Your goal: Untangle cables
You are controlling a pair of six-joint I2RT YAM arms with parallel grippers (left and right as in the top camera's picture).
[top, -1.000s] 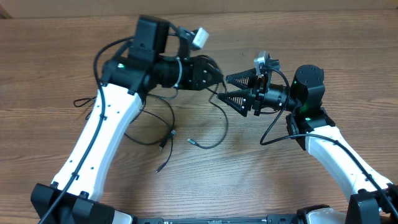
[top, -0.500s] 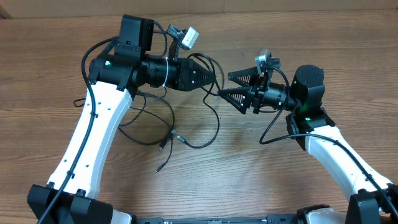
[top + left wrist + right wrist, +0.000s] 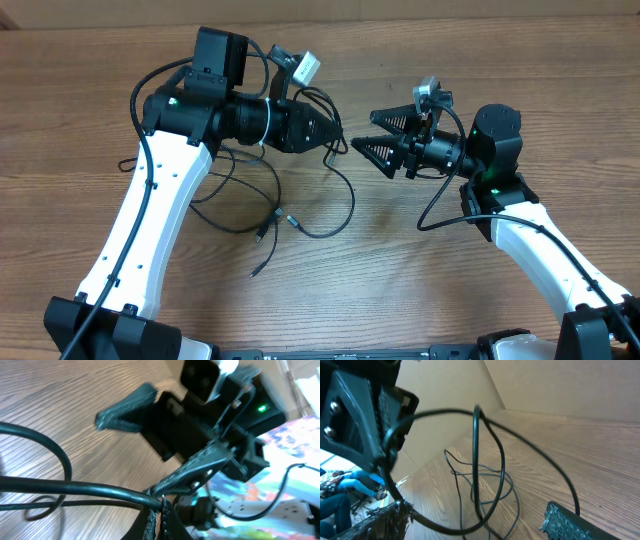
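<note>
Left wrist view: the left gripper (image 3: 161,512) is pinched shut on the cables (image 3: 80,488) right at its fingertips, with strands running off to one side. Just ahead, the right gripper (image 3: 366,132) faces it, fingers spread wide and holding nothing, and a lifted loop arcs before its gap. Behind and below the left gripper, loose loops and plug ends lie on the wooden table (image 3: 500,60).

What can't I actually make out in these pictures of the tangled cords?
Overhead: where the cables cross beneath the left arm; the white arm covers them.
Overhead: how many of them the left gripper pinches; too thin and dark to count.
Left wrist: where the cables lead; the left edge cuts them off.
Right wrist: the right gripper; only its tips show above the bottom edge.
</note>
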